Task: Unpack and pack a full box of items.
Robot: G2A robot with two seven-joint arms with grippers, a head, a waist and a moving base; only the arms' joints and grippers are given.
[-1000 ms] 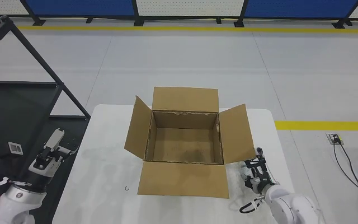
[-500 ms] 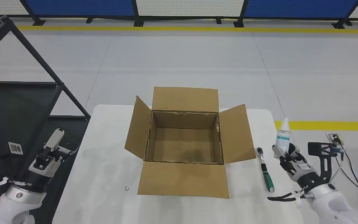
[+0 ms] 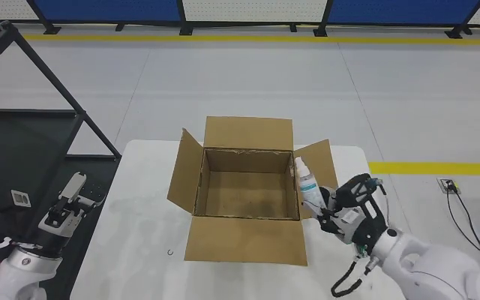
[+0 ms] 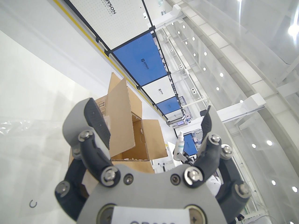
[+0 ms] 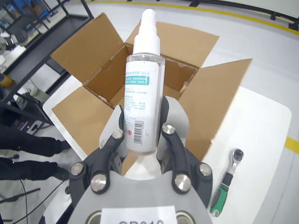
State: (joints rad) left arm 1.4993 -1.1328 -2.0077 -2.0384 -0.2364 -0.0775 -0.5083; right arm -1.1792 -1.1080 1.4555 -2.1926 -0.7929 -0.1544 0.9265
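Starting at the left edge of the tabletop (image 3: 127,225), what sits there?

— The left end effector (image 3: 73,186) hangs just off that edge, beside a black frame (image 3: 45,75). Its wrist view shows its fingers (image 4: 97,120) spread wide, with nothing between them.

And the stretch before the box?

— White surface with plenty of room. A small C-shaped ring (image 3: 171,252) lies near the front, well apart from the cardboard.

The box itself?

— The cardboard box (image 3: 246,240) stands mid-tabletop with all four flaps out. The left flap stands half raised, the front one lies flat toward the robot, and the back one rises at the far edge. Its brown floor shows inside (a few pale crumbs in one corner, by the left wrist view).

What about its right side?

— The right end effector (image 3: 318,204) is clamped on the lower body of a spray bottle (image 3: 304,180), a finger pressed to each side. The bottle leans with its white nozzle toward the box opening, over the right flap beside the right wall's rim (how high above the flap, I cannot tell).

Any room at the right edge?

— Only a narrow strip between that flap and the edge. A ratchet wrench (image 5: 230,166) with a green handle lies there, near the flap's outer edge but not touching it.
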